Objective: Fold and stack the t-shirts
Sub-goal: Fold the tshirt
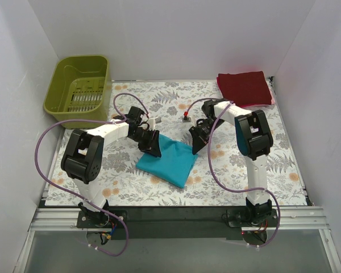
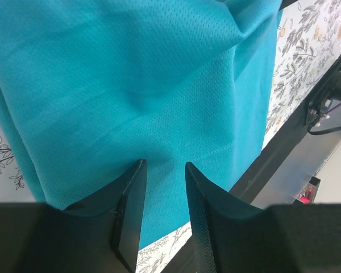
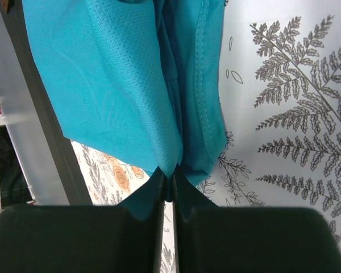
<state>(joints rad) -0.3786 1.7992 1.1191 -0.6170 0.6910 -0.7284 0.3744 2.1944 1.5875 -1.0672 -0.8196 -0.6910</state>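
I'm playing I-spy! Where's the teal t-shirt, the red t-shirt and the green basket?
teal t-shirt [image 1: 170, 162]: top view, its middle.
dark red t-shirt [image 1: 244, 88]: top view, its folded top.
olive-green basket [image 1: 58, 85]: top view, its left wall.

Teal t-shirt [image 1: 167, 162] on a fern-printed tablecloth [image 1: 159, 102].

I am seeing the teal t-shirt's mesh weave showing up close as fine dots, one solid teal with no print. My left gripper [image 2: 166, 165] and my right gripper [image 3: 169, 176] are both showing plain black against it. The tablecloth is carrying grey ferns and leaves with orange blossoms on white. At the far right corner a dark red t-shirt [image 1: 243, 86] is showing, with a pink t-shirt [image 1: 272, 98] peeking out as a thin edge. The basket [image 1: 79, 85] is showing olive green. My left arm [image 1: 96, 136] and right arm [image 1: 238, 114] are wearing white with black housings, and purple cables [image 1: 37, 151] are looping off them.
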